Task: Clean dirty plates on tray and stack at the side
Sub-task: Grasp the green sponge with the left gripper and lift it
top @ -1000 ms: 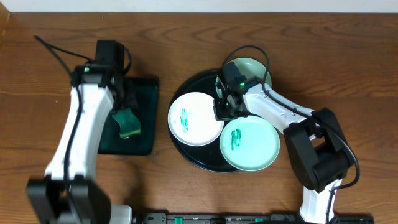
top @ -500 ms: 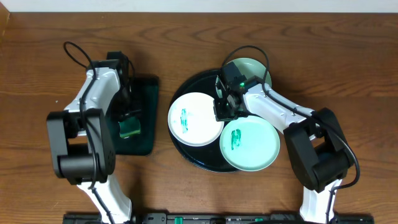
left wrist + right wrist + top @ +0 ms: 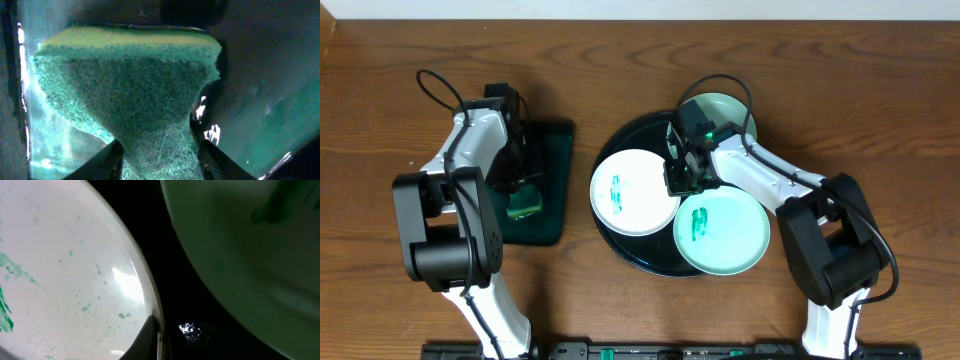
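Overhead, the left arm has folded back on itself over the last second, and its gripper has come down low over the dark green tray (image 3: 552, 150). The left wrist view shows the left fingers (image 3: 215, 162) clamped on the sponge's scouring side, squeezing it into a narrow waist above the wet green surface.

The right arm has not moved in that time. The right fingers (image 3: 147, 340) are together at the rim of the white plate (image 3: 635, 192), where it meets the front turquoise plate (image 3: 722, 228). Whether the rim is actually pinched between them, I cannot tell.

All 3 plates sit on the black tray (image 3: 630, 135). The white one and the front turquoise one carry green smears in the middle, and the rear turquoise plate (image 3: 725, 108) is partly hidden by the arm. Nothing is stacked on the bench (image 3: 620, 60) beside the tray.

My reading is that the task is at its start. The sponge is in hand but well apart from the plates, so the left arm must first cross to the black tray before any wiping can begin.
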Motion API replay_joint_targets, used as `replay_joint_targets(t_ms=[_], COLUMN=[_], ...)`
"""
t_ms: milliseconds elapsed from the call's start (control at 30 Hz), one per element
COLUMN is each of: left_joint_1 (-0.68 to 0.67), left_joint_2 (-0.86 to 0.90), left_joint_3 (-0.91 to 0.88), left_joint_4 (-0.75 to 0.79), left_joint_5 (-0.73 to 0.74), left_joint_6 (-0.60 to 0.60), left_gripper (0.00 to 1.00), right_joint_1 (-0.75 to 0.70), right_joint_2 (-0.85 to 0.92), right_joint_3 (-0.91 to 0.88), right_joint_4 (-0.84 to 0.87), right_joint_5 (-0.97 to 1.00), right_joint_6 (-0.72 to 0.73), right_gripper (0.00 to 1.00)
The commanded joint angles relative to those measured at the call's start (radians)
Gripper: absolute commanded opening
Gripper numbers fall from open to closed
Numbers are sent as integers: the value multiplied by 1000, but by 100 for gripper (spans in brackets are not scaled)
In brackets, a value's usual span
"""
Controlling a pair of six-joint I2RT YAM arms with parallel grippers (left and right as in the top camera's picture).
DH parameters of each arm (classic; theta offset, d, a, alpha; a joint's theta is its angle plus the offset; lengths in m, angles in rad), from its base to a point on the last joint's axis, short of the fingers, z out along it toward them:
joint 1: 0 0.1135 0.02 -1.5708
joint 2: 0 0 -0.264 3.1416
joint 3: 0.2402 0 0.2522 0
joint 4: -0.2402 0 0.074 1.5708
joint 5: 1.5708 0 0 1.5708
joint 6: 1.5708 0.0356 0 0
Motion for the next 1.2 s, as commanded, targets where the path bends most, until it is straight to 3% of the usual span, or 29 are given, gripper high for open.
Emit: replay_joint_targets(t_ms=[0,367,600,1167], left_joint_1=[0,17,70,70], left_joint_2=[-17,-201,-180,-45], left_joint_3=[0,0,-10,-12], left_joint_4=[8,7,-2,1], left_joint_5=[-2,-12,51,133], left_joint_6=[14,-5,-28,17], left_gripper=[55,57,49,49], right_joint_1=[6,6,6,4], right_joint_2=[16,16,16,16], right_joint_3=[-13,-13,-13,-13], right_joint_4=[-12,-6,-6,-2], right_joint_5=[-4,-7,-7,-8], right_joint_6=[-24,-39,-39,-39], right_gripper=[3,4,4,4])
